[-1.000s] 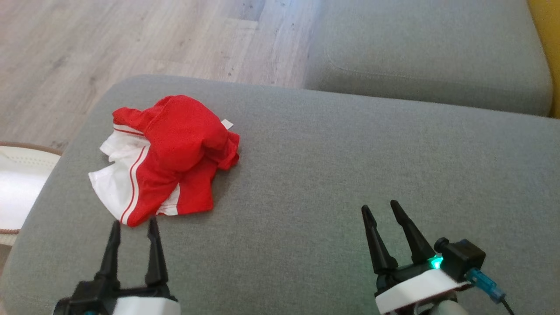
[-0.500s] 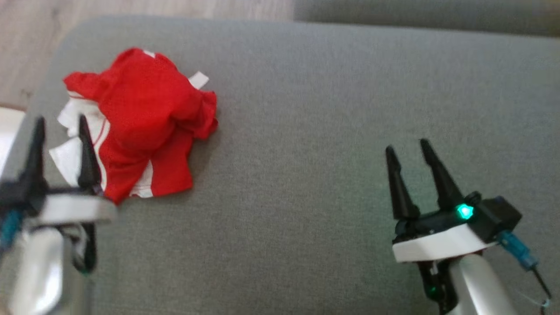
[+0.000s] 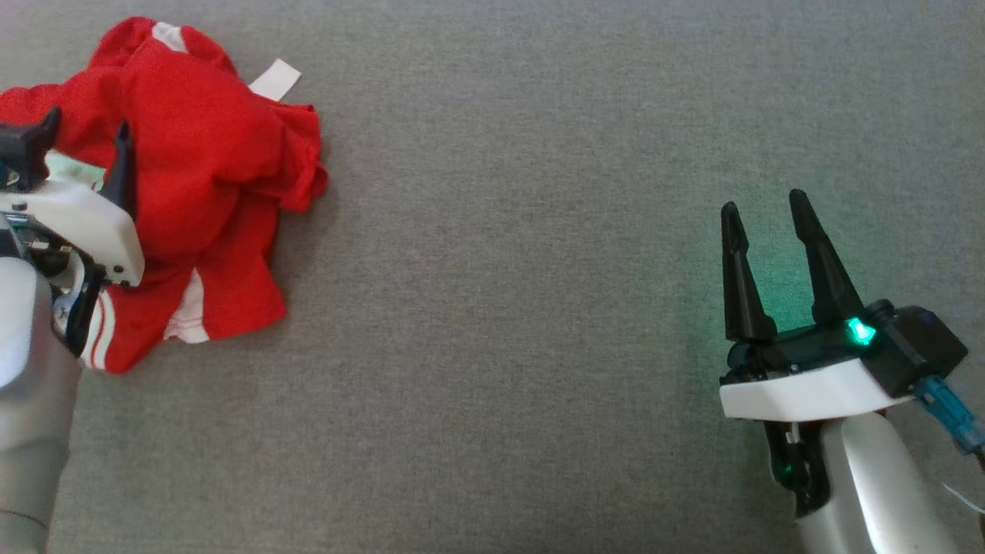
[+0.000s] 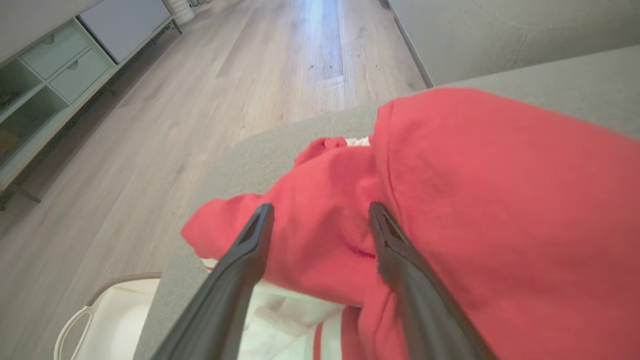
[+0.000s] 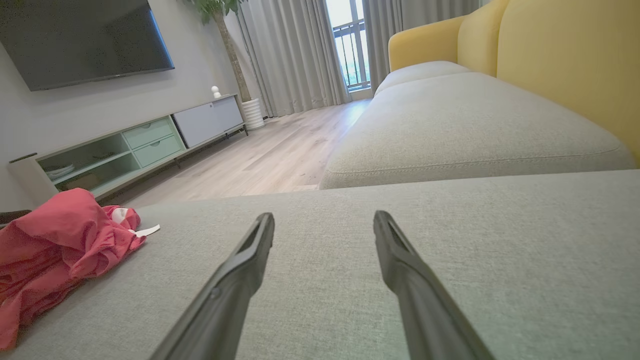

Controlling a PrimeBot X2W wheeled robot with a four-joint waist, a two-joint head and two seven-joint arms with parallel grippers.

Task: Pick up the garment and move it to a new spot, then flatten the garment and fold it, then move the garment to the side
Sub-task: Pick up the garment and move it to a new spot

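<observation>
A crumpled red garment (image 3: 208,177) with white panels and stripes lies bunched on the grey cushion (image 3: 500,269) at the upper left of the head view. My left gripper (image 3: 85,131) hangs over its left part, open, fingers apart with nothing between them. In the left wrist view the garment (image 4: 475,210) rises close ahead, and the left gripper (image 4: 320,212) points at a red fold. My right gripper (image 3: 762,208) stands open above bare cushion at the right, far from the cloth. The right wrist view has the garment (image 5: 55,240) at the far left, the right gripper (image 5: 324,220) over bare cushion.
The cushion's left edge drops to a wood floor (image 4: 200,100), where a white basket (image 4: 110,320) stands. A second grey cushion (image 5: 460,120) and a yellow sofa back (image 5: 570,55) lie beyond the right gripper. A low cabinet (image 5: 125,145) stands by the far wall.
The head camera has tilted down and closer, so the floor has left the picture. My left gripper has travelled forward from in front of the garment to over its left part. Both grippers stay open.
</observation>
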